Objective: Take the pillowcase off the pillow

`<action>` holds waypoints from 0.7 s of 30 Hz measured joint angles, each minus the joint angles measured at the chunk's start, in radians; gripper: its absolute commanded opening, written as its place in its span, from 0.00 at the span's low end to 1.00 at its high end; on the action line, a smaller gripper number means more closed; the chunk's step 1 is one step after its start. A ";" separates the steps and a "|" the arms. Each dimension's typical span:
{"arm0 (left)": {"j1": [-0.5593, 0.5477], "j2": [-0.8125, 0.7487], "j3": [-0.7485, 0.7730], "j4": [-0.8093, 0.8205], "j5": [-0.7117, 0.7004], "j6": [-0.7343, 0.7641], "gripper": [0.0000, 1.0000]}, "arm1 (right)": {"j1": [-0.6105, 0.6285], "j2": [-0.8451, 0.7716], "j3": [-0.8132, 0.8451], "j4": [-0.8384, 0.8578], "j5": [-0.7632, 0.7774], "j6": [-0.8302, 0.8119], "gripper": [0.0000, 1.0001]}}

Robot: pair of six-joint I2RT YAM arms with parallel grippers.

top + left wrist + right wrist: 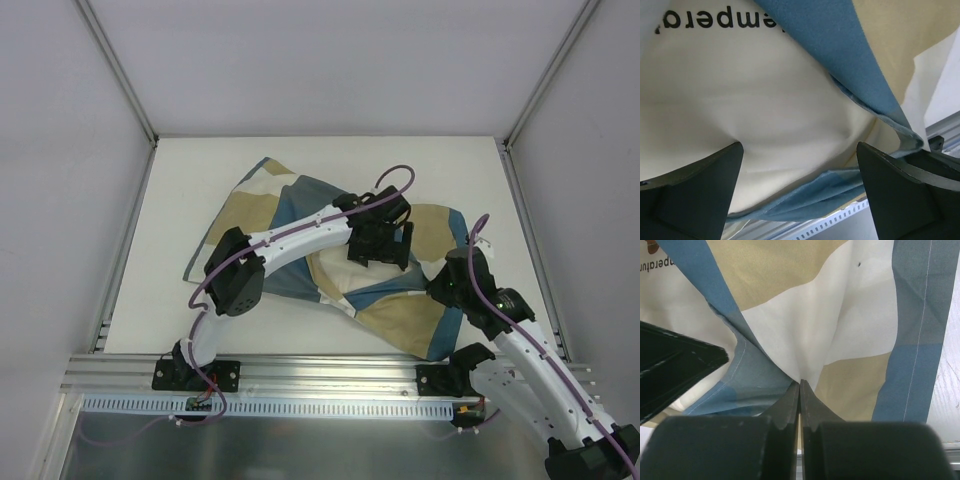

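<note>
The pillowcase (262, 205), checked in blue, tan and cream, lies crumpled across the table's middle. The cream pillow (765, 100) shows through its open edge, printed lettering at the top, with blue pillowcase (840, 45) hem folded back around it. My left gripper (381, 243) hovers over that opening, open (800, 150), jaws wide on either side of the bare pillow and nothing between them. My right gripper (452, 284) sits at the cloth's right side, shut (800, 382) on a pinched fold of pillowcase (770, 275). A dark left gripper finger (675, 365) shows in the right wrist view.
The white table (330, 165) is boxed in by white walls with metal corner posts. An aluminium rail (330, 375) carrying both arm bases runs along the near edge, just below the cloth's lower corner.
</note>
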 measured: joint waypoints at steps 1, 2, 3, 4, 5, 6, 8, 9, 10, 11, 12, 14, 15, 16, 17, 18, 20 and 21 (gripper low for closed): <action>-0.001 0.009 0.001 0.000 0.001 0.002 0.96 | 0.000 0.001 0.000 0.000 0.000 0.000 0.01; -0.003 0.018 0.000 0.000 0.001 0.003 0.91 | 0.000 0.001 0.000 0.000 0.000 0.000 0.01; -0.005 0.025 -0.002 0.001 0.001 0.003 0.87 | 0.000 0.001 0.000 0.000 0.000 0.000 0.01; -0.006 0.028 -0.010 0.004 0.000 0.001 0.71 | 0.000 0.001 0.000 0.000 -0.001 0.000 0.01; -0.007 0.029 -0.019 0.006 -0.002 -0.003 0.62 | 0.000 0.001 0.000 0.000 -0.002 0.000 0.01; -0.007 0.029 -0.028 0.005 -0.004 -0.003 0.54 | 0.000 0.001 0.000 0.000 -0.002 0.000 0.01; -0.007 0.031 -0.032 0.000 -0.006 -0.006 0.09 | 0.000 0.001 0.000 0.000 -0.003 0.001 0.01; -0.007 0.032 -0.032 0.000 -0.006 -0.011 0.00 | 0.000 0.002 0.000 0.000 -0.006 0.002 0.01; -0.007 0.034 -0.032 0.001 -0.005 -0.003 0.00 | 0.000 0.003 0.000 0.000 -0.010 0.004 0.01; -0.007 0.039 -0.027 0.000 -0.001 -0.003 0.00 | 0.000 0.006 0.000 0.000 -0.016 0.005 0.01; -0.006 0.045 -0.022 0.000 0.003 -0.004 0.00 | 0.000 0.008 0.000 0.000 -0.018 0.006 0.01; -0.003 0.051 -0.016 0.001 0.012 -0.005 0.00 | 0.000 0.012 0.000 0.000 -0.023 0.007 0.01; 0.003 0.052 -0.017 0.001 0.019 -0.005 0.00 | 0.000 0.011 0.000 0.000 -0.024 0.007 0.01; 0.009 0.048 -0.020 0.003 0.026 -0.006 0.00 | 0.000 0.009 0.000 -0.001 -0.024 0.007 0.01; 0.014 0.040 -0.031 0.009 0.029 -0.009 0.00 | 0.000 0.006 0.000 -0.001 -0.023 0.007 0.01; 0.022 0.025 -0.049 0.017 0.036 -0.015 0.00 | -0.001 0.001 0.000 -0.002 -0.023 0.007 0.01; 0.039 -0.024 -0.097 0.033 0.055 -0.028 0.00 | -0.004 -0.008 0.000 -0.003 -0.024 0.006 0.01; 0.048 -0.048 -0.111 0.032 0.058 -0.029 0.00 | -0.009 -0.010 0.000 -0.003 -0.026 0.006 0.01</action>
